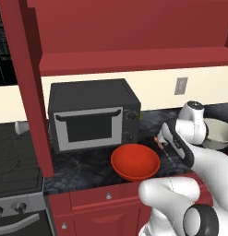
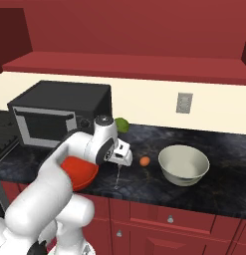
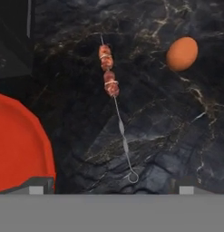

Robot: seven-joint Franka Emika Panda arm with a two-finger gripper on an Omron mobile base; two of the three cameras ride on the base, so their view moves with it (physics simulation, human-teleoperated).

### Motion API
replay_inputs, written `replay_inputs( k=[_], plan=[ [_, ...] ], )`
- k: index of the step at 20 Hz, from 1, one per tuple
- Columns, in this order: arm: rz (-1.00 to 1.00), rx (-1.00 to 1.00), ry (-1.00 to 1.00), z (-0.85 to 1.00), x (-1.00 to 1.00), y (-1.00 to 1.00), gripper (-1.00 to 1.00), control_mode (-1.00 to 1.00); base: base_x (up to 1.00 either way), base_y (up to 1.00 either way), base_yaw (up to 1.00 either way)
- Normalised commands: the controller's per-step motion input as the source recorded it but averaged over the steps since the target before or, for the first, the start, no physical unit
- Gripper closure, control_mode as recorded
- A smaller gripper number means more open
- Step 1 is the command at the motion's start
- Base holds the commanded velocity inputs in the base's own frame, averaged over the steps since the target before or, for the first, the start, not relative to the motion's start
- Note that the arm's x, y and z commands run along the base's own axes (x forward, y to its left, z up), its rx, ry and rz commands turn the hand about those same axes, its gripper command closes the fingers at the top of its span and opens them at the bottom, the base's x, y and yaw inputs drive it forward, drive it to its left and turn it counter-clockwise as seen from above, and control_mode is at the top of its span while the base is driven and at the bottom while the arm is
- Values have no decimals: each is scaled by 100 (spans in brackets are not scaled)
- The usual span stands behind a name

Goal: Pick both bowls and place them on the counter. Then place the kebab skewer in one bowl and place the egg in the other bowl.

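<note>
While bent down over the counter, gripper spread wide above skewer.

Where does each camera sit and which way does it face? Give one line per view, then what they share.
Left base view: behind the arm's left, facing the counter, oven, red bowl; arm lower right.
Right base view: behind the right, facing the cream bowl, egg; arm lower left.
Hand view: looks down on the skewer; open fingertips at bottom.
Shared: red bowl, counter, skewer.
</note>
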Motion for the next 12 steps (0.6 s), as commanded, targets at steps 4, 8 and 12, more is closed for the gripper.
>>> replay_inputs(
  k=[4, 8, 12],
  plan=[
    [0, 0, 8, -32, 28, -1, -100, -100, 0, 0, 0],
    [0, 0, 3, -40, 23, 0, -100, -100, 0, 0, 0],
    [2, 0, 0, -41, 13, -1, -100, -100, 0, 0, 0]
  ],
)
